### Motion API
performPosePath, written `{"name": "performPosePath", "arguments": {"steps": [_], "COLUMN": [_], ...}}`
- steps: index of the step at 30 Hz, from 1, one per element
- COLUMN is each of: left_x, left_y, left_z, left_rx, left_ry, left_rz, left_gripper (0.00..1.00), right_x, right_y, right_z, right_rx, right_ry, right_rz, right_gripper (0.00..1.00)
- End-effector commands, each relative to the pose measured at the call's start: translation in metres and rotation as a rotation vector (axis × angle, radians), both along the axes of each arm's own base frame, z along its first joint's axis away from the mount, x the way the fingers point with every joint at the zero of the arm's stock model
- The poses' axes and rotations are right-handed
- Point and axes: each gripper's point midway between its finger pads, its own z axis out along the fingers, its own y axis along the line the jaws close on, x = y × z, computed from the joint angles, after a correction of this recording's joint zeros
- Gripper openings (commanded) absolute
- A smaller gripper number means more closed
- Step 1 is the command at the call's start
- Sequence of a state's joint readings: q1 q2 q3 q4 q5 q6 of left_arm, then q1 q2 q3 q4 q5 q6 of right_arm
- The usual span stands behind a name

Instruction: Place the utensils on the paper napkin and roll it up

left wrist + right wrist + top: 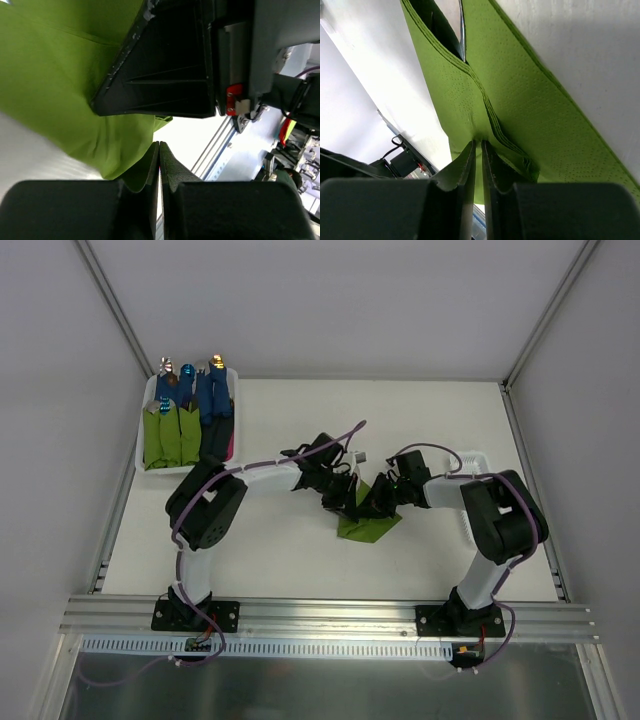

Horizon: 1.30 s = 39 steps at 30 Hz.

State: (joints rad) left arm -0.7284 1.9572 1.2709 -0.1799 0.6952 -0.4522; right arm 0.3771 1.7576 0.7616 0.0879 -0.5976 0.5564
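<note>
Clamping the paper napkin (366,530) mid-table with right gripper (478,142), jaws shut on it. Apparently rolling; needing matched turning next.

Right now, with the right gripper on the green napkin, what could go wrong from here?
1. Tearing: the right gripper pinches the thin paper napkin; pulling could rip it.
2. A utensil shows in the open fold and might slide out.
3. The grippers sit close together and could collide.

Both arms angled inward, left end effector (159,150) and right end effector (478,143) pinched closed
</note>
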Motion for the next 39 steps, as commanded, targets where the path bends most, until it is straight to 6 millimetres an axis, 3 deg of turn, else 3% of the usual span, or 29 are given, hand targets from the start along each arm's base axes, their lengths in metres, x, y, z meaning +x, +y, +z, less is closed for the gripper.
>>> {"name": "performPosePath", "arguments": {"steps": [1,7,14,19,21,22,25,28,31,34,39], "left_x": [-0.005,-0.017,-0.021,-0.032,-0.029,-0.024,-0.014,0.001,0.002,0.011,0.042], "left_y": [-0.004,0.027,0.033,0.031,0.031,0.030,0.041,0.056,0.060,0.061,0.065], "left_z": [-0.014,-0.065,-0.078,-0.046,-0.012,0.015,0.051,0.064,0.072,0.070,0.066], "left_rx": [0.030,0.181,0.218,0.110,0.037,-0.019,-0.081,-0.101,-0.143,-0.122,-0.082], "left_ry": [-0.021,0.062,0.168,0.120,0.014,-0.060,-0.159,-0.173,-0.186,-0.206,-0.242], "left_rz": [-0.013,0.045,0.075,-0.009,-0.028,-0.026,-0.004,0.055,0.030,0.053,0.167], "left_gripper": [0.00,0.00,0.00,0.00,0.00,0.00,0.04,0.11,0.19,0.20,0.17], "right_x": [-0.018,-0.015,-0.013,-0.011,-0.009,-0.011,-0.008,-0.006,-0.002,-0.003,0.004], "right_y": [-0.020,-0.020,-0.021,-0.020,-0.020,-0.020,-0.019,-0.016,-0.015,-0.013,-0.003], "right_z": [-0.038,-0.036,-0.034,-0.033,-0.033,-0.033,-0.032,-0.030,-0.029,-0.030,-0.026], "right_rx": [-0.126,-0.131,-0.142,-0.147,-0.151,-0.155,-0.165,-0.174,-0.186,-0.202,-0.222], "right_ry": [0.065,0.066,0.075,0.071,0.065,0.064,0.054,0.042,0.031,0.019,-0.008], "right_rz": [0.006,0.016,0.031,0.056,0.065,0.080,0.102,0.135,0.159,0.204,0.285], "right_gripper": [0.13,0.12,0.12,0.11,0.11,0.11,0.11,0.10,0.10,0.10,0.09]}}
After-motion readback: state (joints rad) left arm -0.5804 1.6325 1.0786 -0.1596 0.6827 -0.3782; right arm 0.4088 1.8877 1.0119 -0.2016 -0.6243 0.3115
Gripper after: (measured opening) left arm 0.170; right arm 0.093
